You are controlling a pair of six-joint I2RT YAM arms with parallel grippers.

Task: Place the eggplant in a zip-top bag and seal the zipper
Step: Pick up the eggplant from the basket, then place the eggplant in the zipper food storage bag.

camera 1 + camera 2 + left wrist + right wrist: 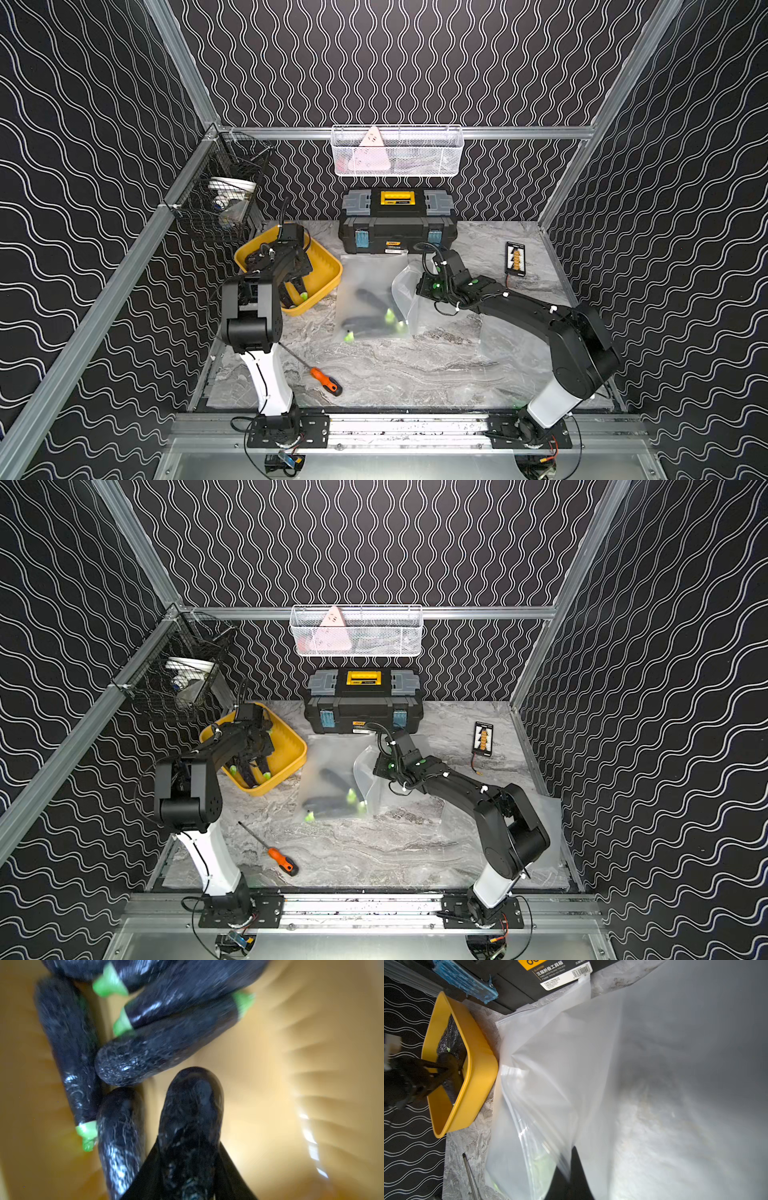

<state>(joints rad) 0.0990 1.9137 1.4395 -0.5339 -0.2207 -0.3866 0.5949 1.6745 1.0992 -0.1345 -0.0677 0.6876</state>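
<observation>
Both top views look down from high above the front edge onto the grey marbled tabletop (395, 374), facing the back wall. The left wrist camera sits very close over a dark purple eggplant (191, 1105) inside the yellow plastic tub (270, 1084). The right wrist camera skims the frosted zip-top bag (560, 1064), sharing the tub and the black plastic toolbox (512, 987) with them.

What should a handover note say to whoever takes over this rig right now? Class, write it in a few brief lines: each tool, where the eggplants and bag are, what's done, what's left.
Left tool: shut on an eggplant inside the yellow tray; spare eggplants lie beside it.
Right tool: shut on the upper lip of the zip-top bag, holding its mouth open.
Done: bagged eggplants lie inside the bag.
Left: carry the held eggplant into the bag, then seal the zipper, which is unsealed.
</observation>
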